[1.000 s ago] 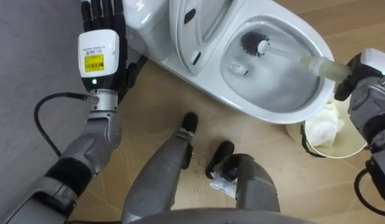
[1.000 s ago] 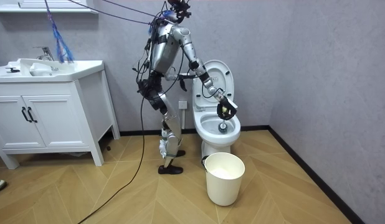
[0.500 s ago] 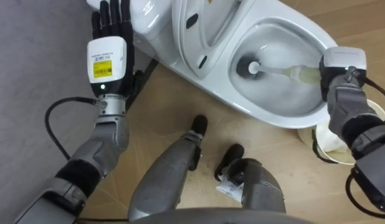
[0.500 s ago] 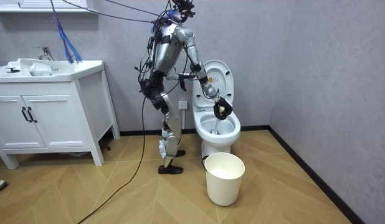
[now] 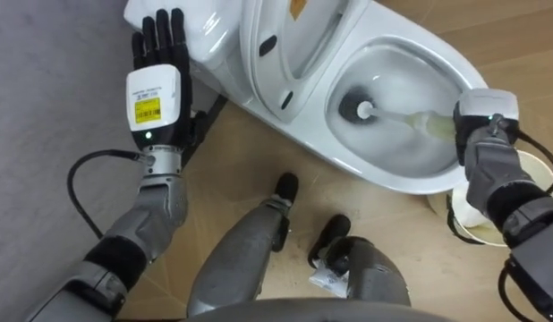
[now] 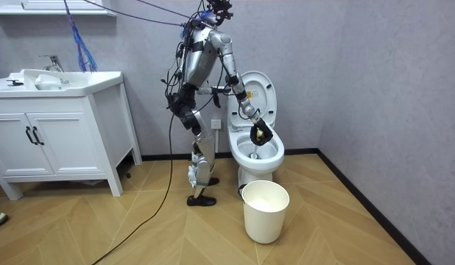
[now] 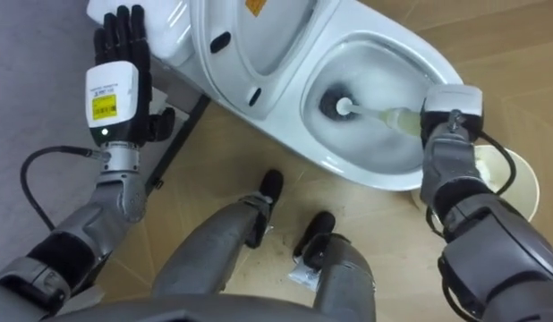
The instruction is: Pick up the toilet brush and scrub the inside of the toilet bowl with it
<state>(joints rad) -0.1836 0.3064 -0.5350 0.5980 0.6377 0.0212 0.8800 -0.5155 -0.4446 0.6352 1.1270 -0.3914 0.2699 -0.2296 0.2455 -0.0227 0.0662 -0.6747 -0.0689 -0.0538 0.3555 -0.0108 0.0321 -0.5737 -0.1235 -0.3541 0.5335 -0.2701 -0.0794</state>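
A humanoid robot is standing at the open toilet (image 5: 393,179) and leaning over its bowl. Its right hand (image 5: 484,121) is clamping its fingers on the pale handle of a toilet brush (image 5: 397,117), whose dark head is sitting deep inside the bowl by the drain. Its left hand (image 5: 157,76) is held out in the air beside the white cistern (image 5: 209,40) with fingers straight and slightly apart, while a white waste bin (image 6: 266,210) is standing on the wooden floor (image 6: 139,228) just in front of the toilet.
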